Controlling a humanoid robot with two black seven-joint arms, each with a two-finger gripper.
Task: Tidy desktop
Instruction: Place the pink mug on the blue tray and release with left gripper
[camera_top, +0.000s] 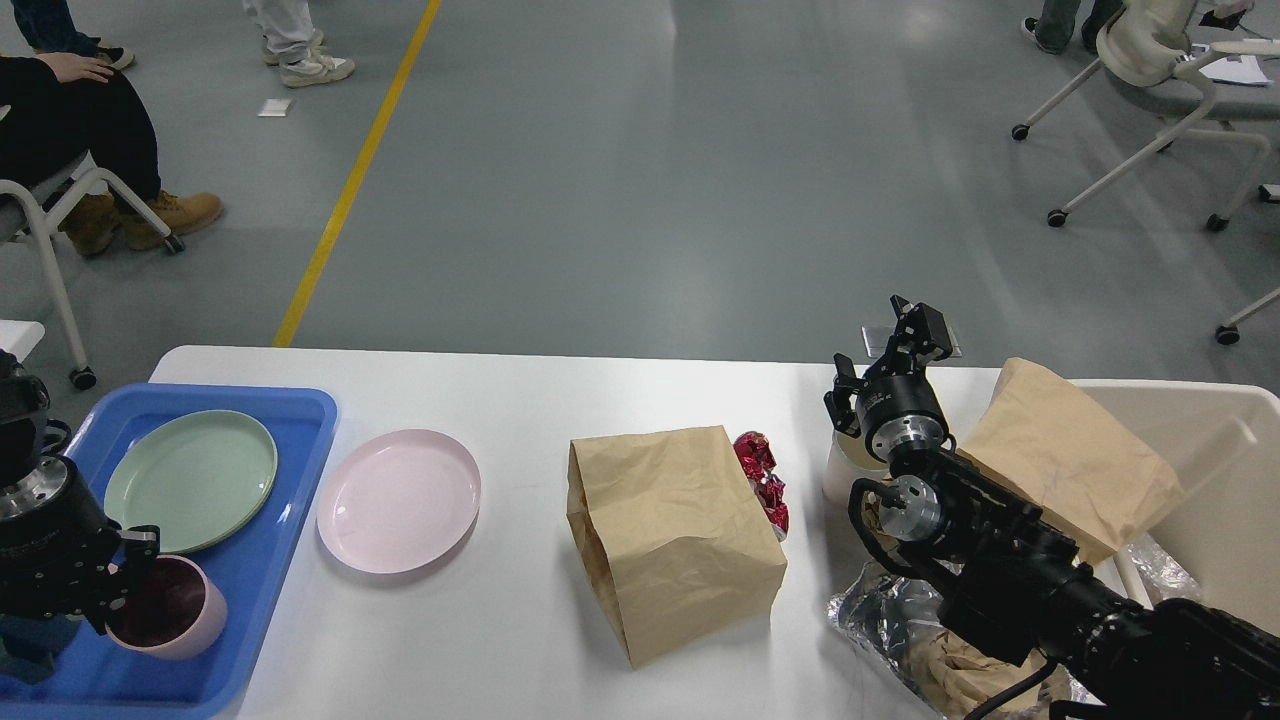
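Note:
The white desktop (500, 395) spans the view. My left gripper (118, 592) is at the lower left, shut on the rim of a pink cup (170, 612) that stands upright low over the blue tray (300, 410). A green plate (190, 480) lies in the tray. A pink plate (398, 500) lies on the desktop just right of the tray. My right gripper (915, 318) is raised near the table's far edge, open and empty, above a white cup (836, 472).
A brown paper bag (670, 540) lies mid-table with a red foil wrapper (762, 478) behind it. Another paper bag (1075, 460) leans on the beige bin (1235, 470) at the right. Crumpled foil (875, 620) lies under my right arm. People and chairs stand beyond the table.

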